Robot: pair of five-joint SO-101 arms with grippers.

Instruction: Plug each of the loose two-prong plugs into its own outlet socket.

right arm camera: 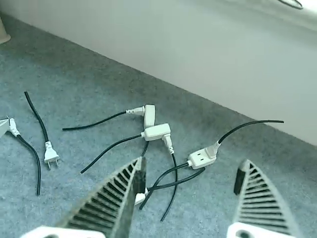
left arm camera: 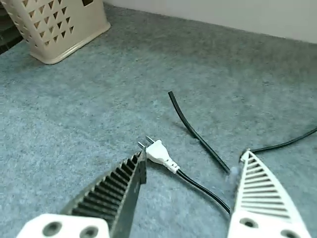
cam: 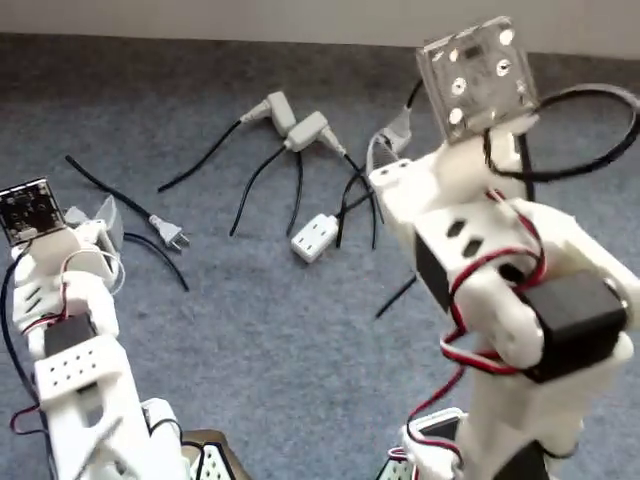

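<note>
On the grey carpet [left arm camera: 74,124], a loose plug [left arm camera: 159,152] lies just beside the spread fingers of the left gripper [left arm camera: 193,158] (not touching, I think). The right gripper [right arm camera: 191,166] hangs wide open, with an outlet socket [right arm camera: 200,157] ahead.

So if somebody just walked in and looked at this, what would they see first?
The big white right arm looms at the near right of the high view. Past it, a tangle of black cords with white plugs and sockets on their ends sprawls across the middle of the grey carpet. A loose two-prong plug lies on the carpet just ahead of the open left gripper, close to its dark finger.
</note>
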